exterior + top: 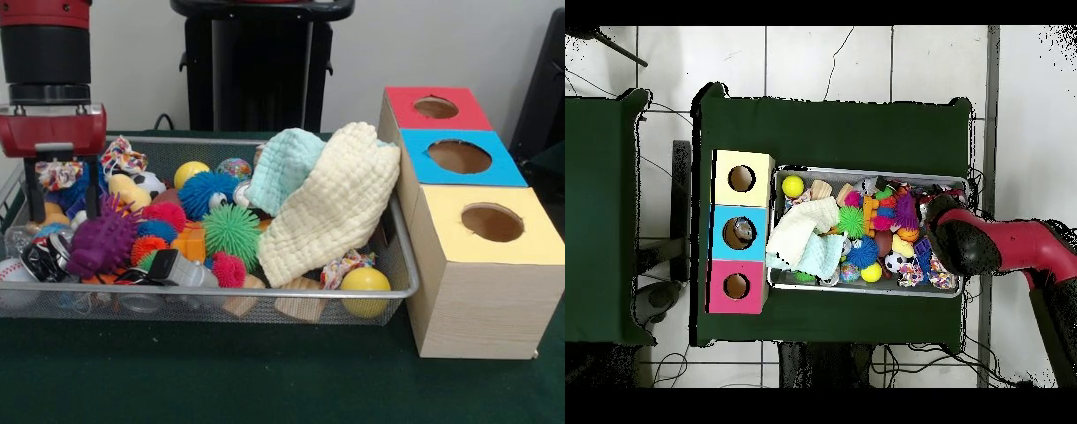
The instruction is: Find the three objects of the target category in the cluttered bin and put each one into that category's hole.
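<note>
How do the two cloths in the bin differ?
The cream cloth is larger and lies in front, draped over the bin's right half; the mint cloth is smaller, half tucked behind it. Cream has coarser quilting than mint. Both are crumpled and cover toys.

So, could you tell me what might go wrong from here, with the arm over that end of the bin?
1. The gripper hangs over tightly packed toys; closing near the purple spiky toy could catch a neighbour such as the black cable.
2. The cream cloth and mint cloth cover part of the wire bin, so targets may stay hidden.
3. The blue box's hole seems to hold something already, which may block a drop.
</note>
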